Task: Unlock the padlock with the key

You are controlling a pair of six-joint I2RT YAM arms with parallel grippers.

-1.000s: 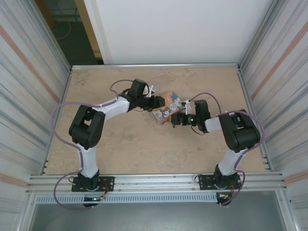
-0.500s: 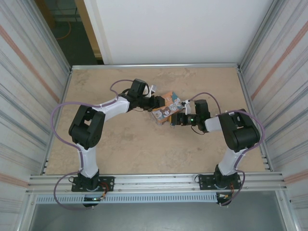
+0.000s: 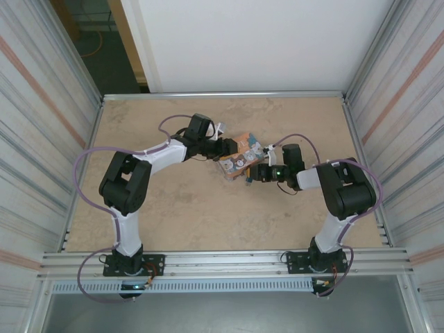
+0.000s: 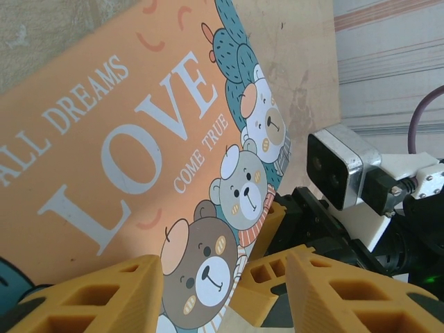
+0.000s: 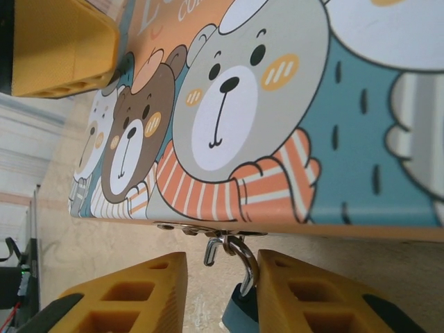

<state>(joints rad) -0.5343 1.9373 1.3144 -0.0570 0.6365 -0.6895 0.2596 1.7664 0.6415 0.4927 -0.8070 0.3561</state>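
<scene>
Step in hand, my read: getting a hold on the lock, key work not started.

The tiny blue padlock with silvery shackle point(image 5: 239, 313) hangs off the small metal hasp point(image 5: 182, 227) on the edge of the colourful rectangular "LOVE" tin point(image 4: 104, 159). The tin is held up at a tilt mid-way across the beige desk point(image 3: 173, 208), between the two arms.

Right tool point(image 5: 220, 274): narrow gap, jaws either side of the padlock. One yellow finger point(image 5: 312, 291) sits right against the shackle and body, the other is just apart. So it's bracketed, not clamped.

Left tool point(image 4: 223, 263): roughly half open at the tin's bear corner. One finger overlaps the lid edge, the other stands off to the side. Can't tell if it's actually pinning the tin.

Next move calls for:
- squaring the right pads on the lock body without twisting the hasp
- bracing the tin on the left
- exposing the keyhole end, which is hidden low between the fingers

Main risk is the small lock squirting out sideways.
</scene>
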